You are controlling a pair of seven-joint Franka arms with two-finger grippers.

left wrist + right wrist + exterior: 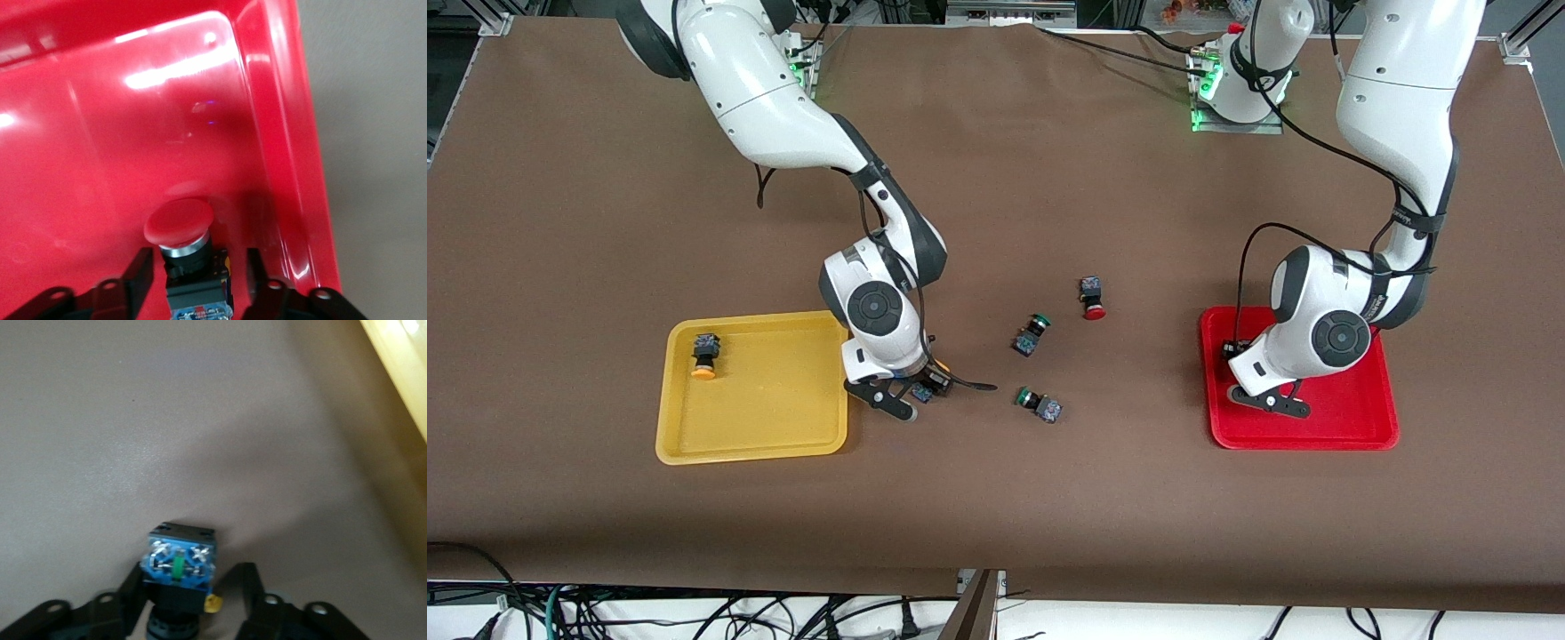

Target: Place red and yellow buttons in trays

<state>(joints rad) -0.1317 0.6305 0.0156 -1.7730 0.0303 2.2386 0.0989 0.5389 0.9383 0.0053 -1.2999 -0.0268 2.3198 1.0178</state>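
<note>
**Two grippers down, each with fingers astride a button**

Left gripper (193,277): sits low inside the red tray (1352,418), in the lower part of the front frame toward the left arm's end of the table. Fingers (141,267) spread, one on each side of a red button (179,225), with a sliver of gap showing on both sides of the dark body. Not pinching it. Button close to a rounded corner of the tray, near the raised rim, red cap pointing away from the wrist camera.

Right gripper (190,603): down at table level near the middle of the front frame, just beside the yellow tray (756,444), at that tray's edge toward the table's centre. Fingers (133,590) spread around a yellow button (179,567) outside the tray. One finger close against the dark body, the other standing off with a clear gap. Blue terminal end of the button faces the wrist camera; the yellow speck is a small tab on its body, the cap out of that view. Cannot tell whether the button rests on the brown table (996,178) or hangs just above it.

Elsewhere in the front frame:
- Second yellow button (704,356) lying in the yellow tray, near the corner farthest from the camera and toward the right arm's end.
- Second red button (1092,298) loose on the table at the frame's centre, between the two trays, cap toward the camera.
- Two green buttons near it: one (1030,333) just beside and slightly lower in the frame, the other (1039,404) lower again.
</note>
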